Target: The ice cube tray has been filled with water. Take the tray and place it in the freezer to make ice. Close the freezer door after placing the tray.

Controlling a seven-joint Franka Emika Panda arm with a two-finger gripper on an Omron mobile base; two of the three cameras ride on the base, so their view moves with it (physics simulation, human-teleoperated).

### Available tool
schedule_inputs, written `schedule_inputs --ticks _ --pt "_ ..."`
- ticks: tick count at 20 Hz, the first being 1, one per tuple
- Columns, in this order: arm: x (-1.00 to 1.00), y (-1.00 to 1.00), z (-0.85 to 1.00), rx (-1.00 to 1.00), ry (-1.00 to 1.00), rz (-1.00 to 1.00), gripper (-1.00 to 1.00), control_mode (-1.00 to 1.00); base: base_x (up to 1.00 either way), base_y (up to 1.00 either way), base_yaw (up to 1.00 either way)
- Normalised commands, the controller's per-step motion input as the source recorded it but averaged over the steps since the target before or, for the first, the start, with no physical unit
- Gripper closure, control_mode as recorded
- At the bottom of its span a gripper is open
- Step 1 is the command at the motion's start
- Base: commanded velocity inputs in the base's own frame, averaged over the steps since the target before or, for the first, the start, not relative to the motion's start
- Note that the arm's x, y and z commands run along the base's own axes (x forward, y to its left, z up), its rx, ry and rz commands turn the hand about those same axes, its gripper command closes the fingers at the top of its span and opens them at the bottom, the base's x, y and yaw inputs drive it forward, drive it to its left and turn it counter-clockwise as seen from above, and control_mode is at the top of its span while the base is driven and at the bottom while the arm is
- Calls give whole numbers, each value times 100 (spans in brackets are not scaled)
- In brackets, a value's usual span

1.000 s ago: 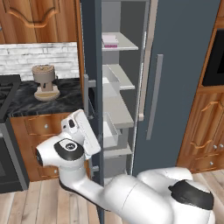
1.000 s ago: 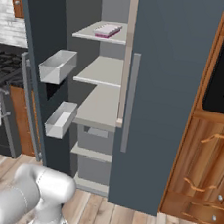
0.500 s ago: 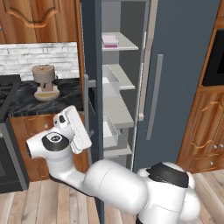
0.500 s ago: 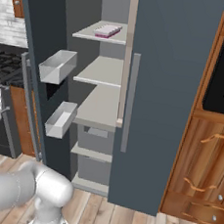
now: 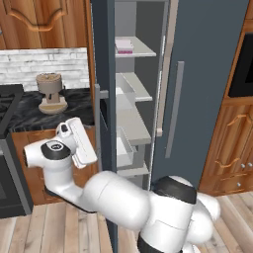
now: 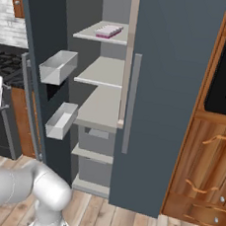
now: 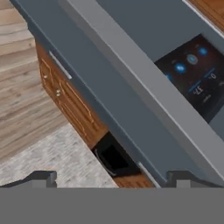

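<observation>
slate-grey is the colour that matters here: the freezer door (image 5: 103,123) stands swung out, seen nearly edge-on at the centre of the left base view, with its grey bins (image 6: 58,67) showing on the inner side at about 9 o'clock in the right base view. the ice cube tray (image 6: 109,31) already lies flat on the top shelf (image 6: 92,32) of the freezer (image 6: 172,92), up at 11 o'clock in that view, so by my reading the placing is done and closing the door is the step in hand. the gripper (image 7: 111,179) is spread wide and holds nothing; in the hand view its two dark finger tips sit far apart at the bottom edge, looking along the door's outer face, where the long silver handle (image 7: 144,78) runs diagonally and the black dispenser panel (image 7: 192,74) glows at 2 o'clock. in the left base view the white hand (image 5: 76,143) hangs at 9 o'clock, just beside the door's outer side and in front of the wooden cabinet (image 5: 29,148) under the counter. to do this well, i would press the flat of the hand against the door's outer face, out toward its free edge where leverage is best, and sweep it round in a steady arc. keep clear of the handle so nothing snags, and follow through until the door sits flush, since a half-shut door is the likely failure.
</observation>
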Motion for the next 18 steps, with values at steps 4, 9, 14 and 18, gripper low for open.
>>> schedule_inputs --ticks 4,9,14,18 --pt "10 29 -20 0 31 0 -100 -100 0 0 0" --pt "26 9 -31 0 19 0 -100 -100 0 0 0" --pt "36 0 -29 -3 1 0 -100 -100 0 0 0" --pt "40 1 -31 -4 0 0 -100 -100 0 0 0"
